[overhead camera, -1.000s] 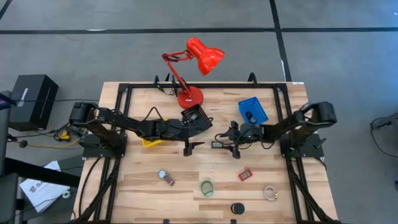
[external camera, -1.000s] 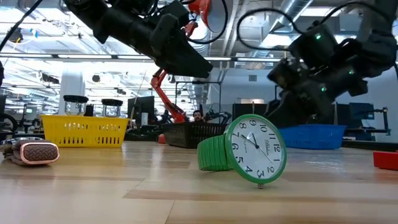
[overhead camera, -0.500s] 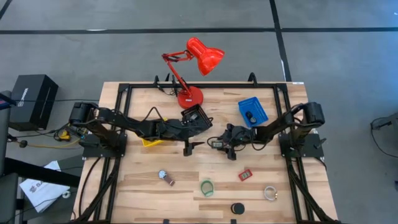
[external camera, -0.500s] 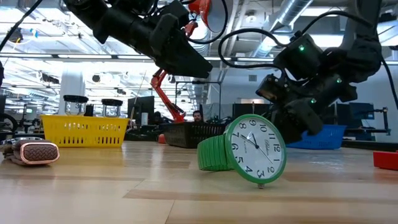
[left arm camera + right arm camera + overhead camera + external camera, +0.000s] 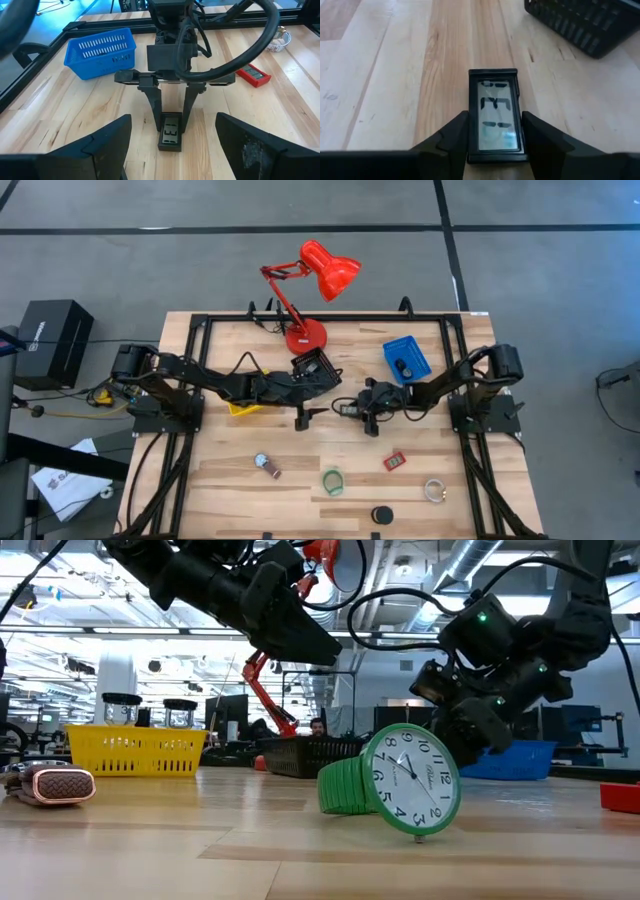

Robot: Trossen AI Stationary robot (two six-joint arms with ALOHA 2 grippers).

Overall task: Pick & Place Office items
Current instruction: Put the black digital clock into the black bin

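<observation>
Right gripper: you have lowered it almost straight down; its fingers now close around the small black display, flat on the table mid-centre.
Left gripper: spread wide, empty, facing it.
Meaning: grasp forming; lift not begun.

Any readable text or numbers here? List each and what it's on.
"10" "11" "12" "1" "2" "3": hour numerals on green round wristwatch, white dial; script brand name blurred.
Small black rectangular LCD clock: segment digits, unreadable.
Black box on floor: white label too small.
</observation>
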